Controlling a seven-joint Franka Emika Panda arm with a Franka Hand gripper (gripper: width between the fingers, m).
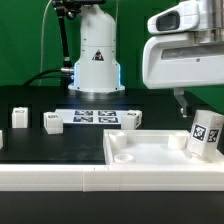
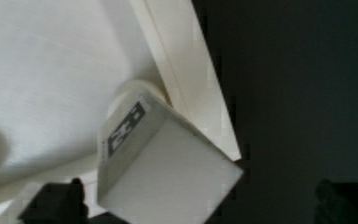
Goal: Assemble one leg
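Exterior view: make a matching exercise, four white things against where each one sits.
1. white plastic leg with marker tag
2. large white square tray-like piece
3. thin flat white marker board
4. small white plastic block

A. by the robot base
B. exterior view's far left
C. nearest the camera
D. tilted at the tray's corner

Pairs: 1-D, 2-C, 3-A, 4-B.

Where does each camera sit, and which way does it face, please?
Exterior view: off the arm, looking across the table toward the robot's base; the arm's wrist end shows at the exterior view's right.
Wrist view: on the wrist, looking down between the gripper fingertips at the leg.
Shared: both show that leg and the white tray-like piece.
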